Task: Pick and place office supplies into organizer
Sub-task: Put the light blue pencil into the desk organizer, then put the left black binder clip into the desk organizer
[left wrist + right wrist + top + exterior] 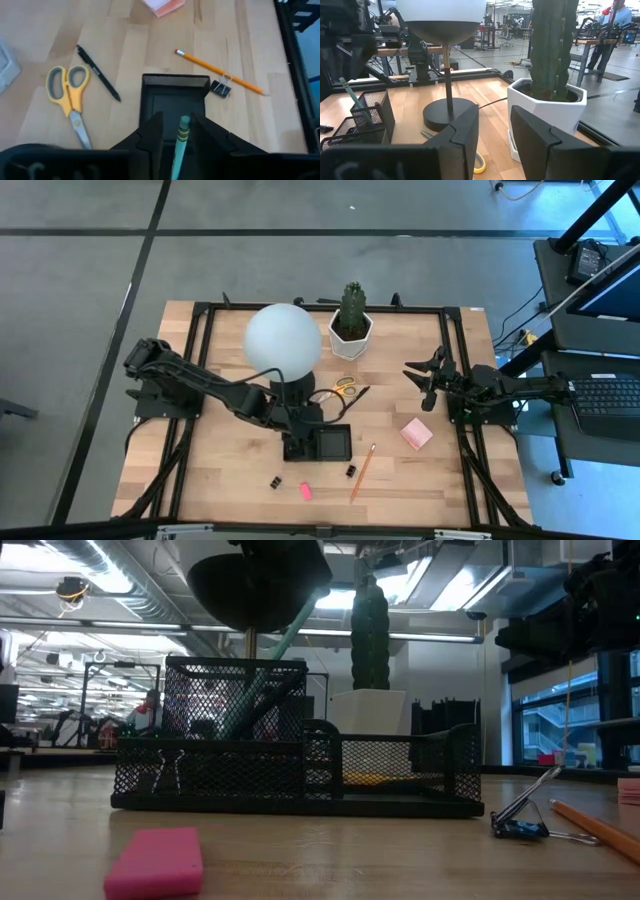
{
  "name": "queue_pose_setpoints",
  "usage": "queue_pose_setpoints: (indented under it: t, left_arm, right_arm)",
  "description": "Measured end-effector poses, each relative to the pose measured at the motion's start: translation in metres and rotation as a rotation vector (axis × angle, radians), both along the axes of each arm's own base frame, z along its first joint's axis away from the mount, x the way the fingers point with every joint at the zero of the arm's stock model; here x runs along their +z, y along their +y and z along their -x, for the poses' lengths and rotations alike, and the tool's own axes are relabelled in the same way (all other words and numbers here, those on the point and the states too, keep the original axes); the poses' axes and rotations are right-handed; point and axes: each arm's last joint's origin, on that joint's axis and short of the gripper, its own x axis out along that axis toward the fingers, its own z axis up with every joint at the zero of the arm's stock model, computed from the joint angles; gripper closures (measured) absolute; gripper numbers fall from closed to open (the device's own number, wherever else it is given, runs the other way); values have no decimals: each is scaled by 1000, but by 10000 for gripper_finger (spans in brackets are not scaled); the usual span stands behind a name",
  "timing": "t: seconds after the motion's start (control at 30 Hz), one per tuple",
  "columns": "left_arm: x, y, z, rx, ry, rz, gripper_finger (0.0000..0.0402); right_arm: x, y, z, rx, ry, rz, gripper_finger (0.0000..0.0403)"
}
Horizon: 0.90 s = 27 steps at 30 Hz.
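Hiding part of the organizer [335, 442], the left gripper [176, 131] stands apart around a green pencil [181, 142]; the right gripper [494, 131] waits open, empty.

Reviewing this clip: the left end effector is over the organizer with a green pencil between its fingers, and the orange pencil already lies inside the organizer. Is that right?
Not quite. The left end effector is over the organizer with the green pencil between its fingers, but the orange pencil lies on the table beside the organizer, next to a binder clip. The left wrist view shows it.
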Motion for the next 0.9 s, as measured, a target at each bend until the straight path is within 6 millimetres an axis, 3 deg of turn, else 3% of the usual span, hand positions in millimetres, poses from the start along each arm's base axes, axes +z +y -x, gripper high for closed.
queue_pose_setpoints:
  t: [0.43,0.6,0.73,0.9]
  left_arm:
    - [2,-2,8,32,40,22,304]
    - [15,-27,11,-136,16,47,304]
    - [15,-52,18,-215,-33,-33,307]
    - [2,-86,21,-206,-83,-119,311]
  right_arm:
    - [0,0,0,0,0,0,284]
    - [0,0,0,0,0,1,284]
    - [0,0,0,0,1,2,284]
    - [0,0,0,0,1,3,284]
